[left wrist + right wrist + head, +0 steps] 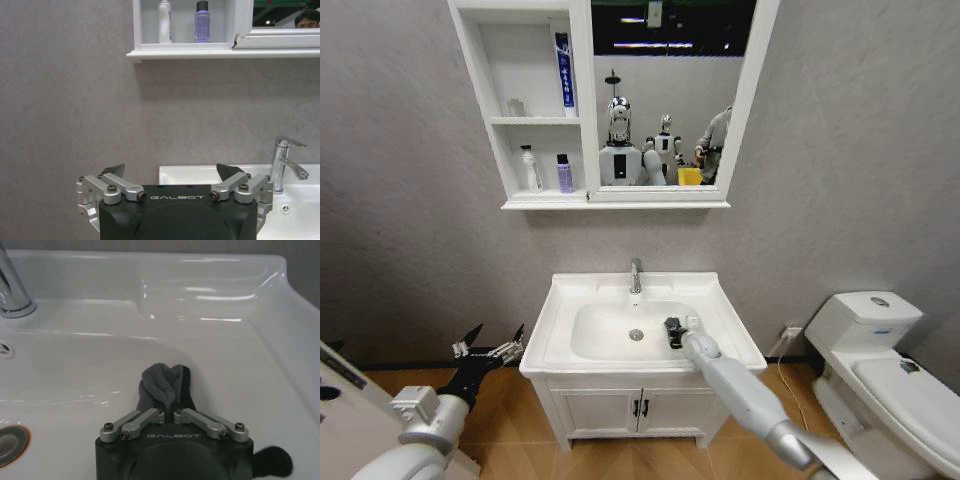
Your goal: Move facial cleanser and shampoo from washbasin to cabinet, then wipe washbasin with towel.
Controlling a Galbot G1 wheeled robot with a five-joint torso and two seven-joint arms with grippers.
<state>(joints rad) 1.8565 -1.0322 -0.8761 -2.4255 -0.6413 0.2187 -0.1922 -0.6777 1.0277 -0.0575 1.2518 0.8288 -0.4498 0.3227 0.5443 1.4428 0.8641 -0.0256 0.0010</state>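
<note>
We see the right gripper point(672, 328) lowered into the basin point(570, 292), at about 3 o'clock from the drain point(636, 335), on the bowl's right slope. Its fingers are clenched on the towel point(165, 386), which bunches up dark grey between the tips and touches the white bowl surface. The right wrist view shows the tap point(12, 287) base at the bowl's far rim.

We see the left gripper point(490, 349) held off the basin at its 9 o'clock, outside the left edge, over the floor. Its fingers point(114, 171) are spread wide and grasp nothing.

On the cabinet point(478, 110) at 12 o'clock above the basin, the lower shelf holds a white bottle point(530, 168) and a purple bottle point(564, 174) side by side. A blue tube point(564, 70) stands upright in the shelf above
</note>
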